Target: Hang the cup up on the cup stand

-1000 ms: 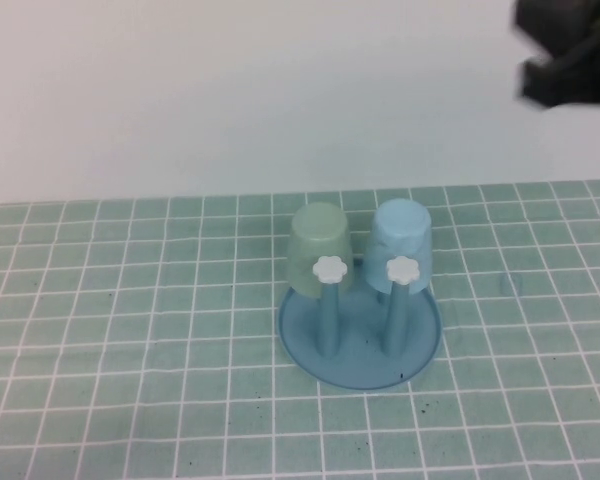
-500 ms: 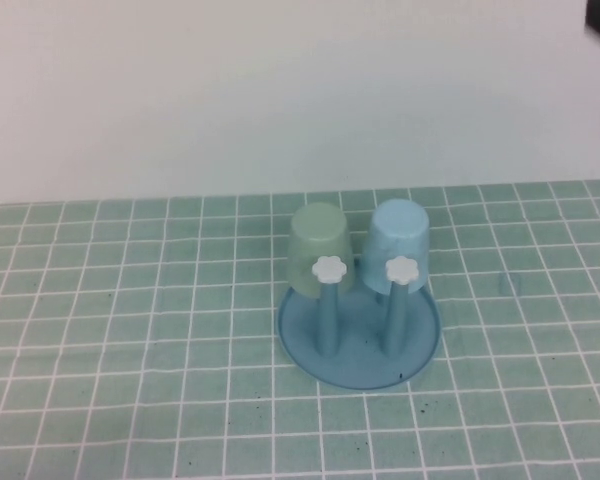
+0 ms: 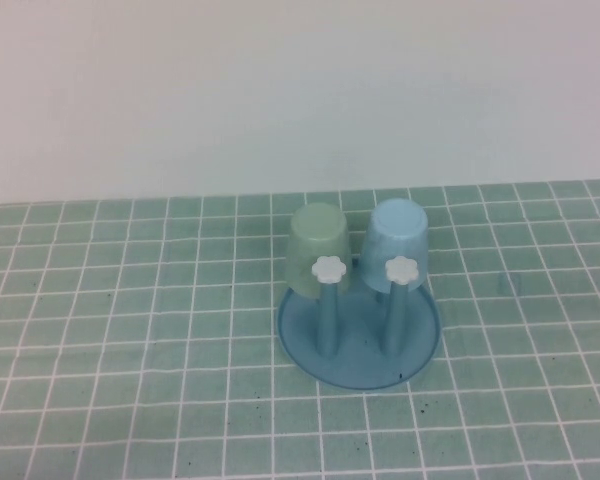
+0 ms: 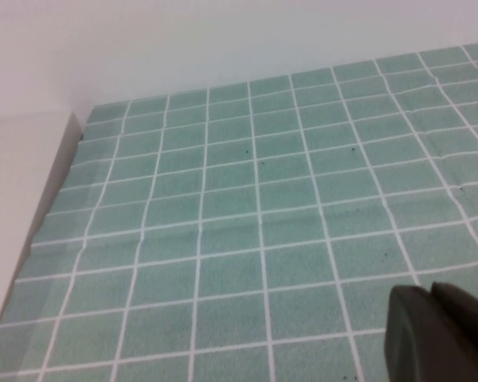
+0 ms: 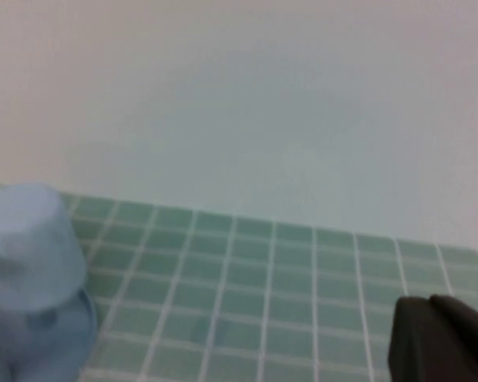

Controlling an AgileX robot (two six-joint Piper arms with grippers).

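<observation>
I read the cup as already hung: it sits mouth-down over a rear peg of the cup stand, its wall just behind a white flower knob on a bare front peg. The pale green cup hangs the same way beside it, the two nearly touching. Neither arm shows in the high view. The right gripper shows only as dark fingertips in its own wrist view, pressed together and holding nothing; the cup lies well apart from it, across open green tiled mat, off to its side and lower than the tips. The left gripper is likewise closed on nothing, over bare mat near the mat's edge, with no cup or stand in its sight. My judgement: the task looks done, so the risks now are small. The cup has smooth tapered sides and only rests on its peg, so any bump to the table or a careless return sweep of the right arm could tip it off or nudge the light stand. I cannot tell how deep the peg sits inside the cup.
</observation>
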